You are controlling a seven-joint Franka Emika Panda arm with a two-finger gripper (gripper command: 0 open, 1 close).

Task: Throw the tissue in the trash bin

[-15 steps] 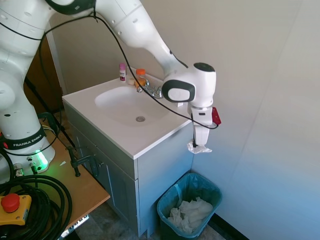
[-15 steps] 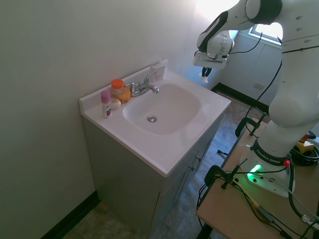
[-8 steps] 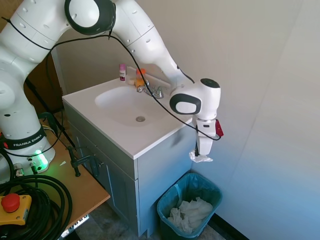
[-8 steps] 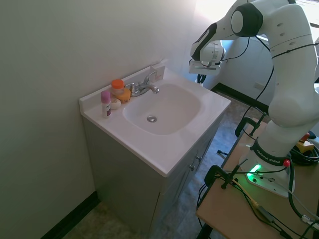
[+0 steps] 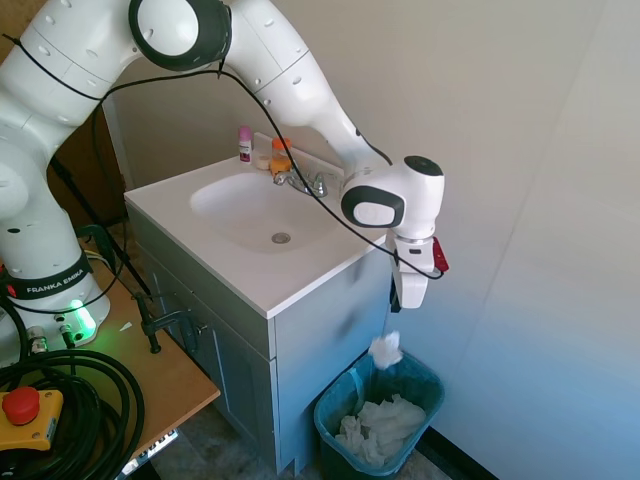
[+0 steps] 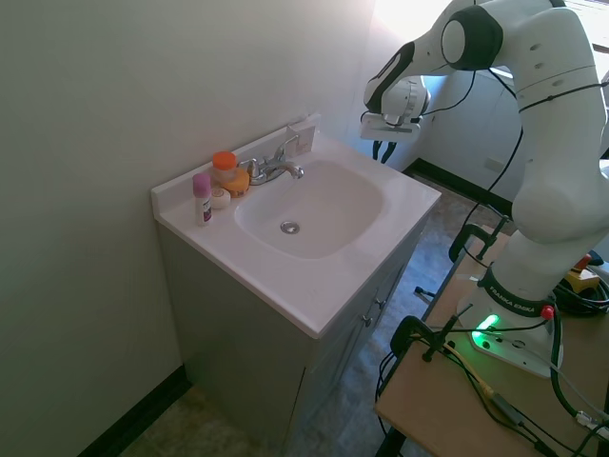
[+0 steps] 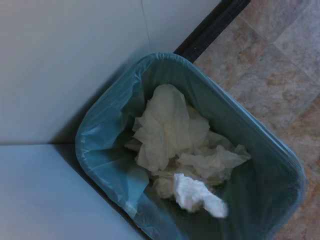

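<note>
Beside the vanity's right end, above the trash bin (image 5: 380, 415), the claw (image 5: 410, 297) points straight down with its fingers apart and nothing between them. Just below it, clear of the fingers, the tissue (image 5: 385, 349) hangs in mid-air over the bin's rim; in the wrist view it appears as a blurred white wad (image 7: 197, 195) against the bin's interior. Its placement suggests a drop from directly overhead, so that the wad falls inside the opening rather than onto the floor. The trash bin, dark teal and lined with a translucent green bag (image 7: 107, 150), stands in the corner between the vanity cabinet (image 5: 300, 350) and the wall. It already holds a heap of crumpled white tissues (image 7: 172, 132). On the white sink surface (image 6: 381, 238), well apart from the claw, a faucet (image 6: 276, 164), an orange-capped container (image 6: 225, 164) and a pink-capped bottle (image 6: 202, 197) stand beside the basin.
</note>
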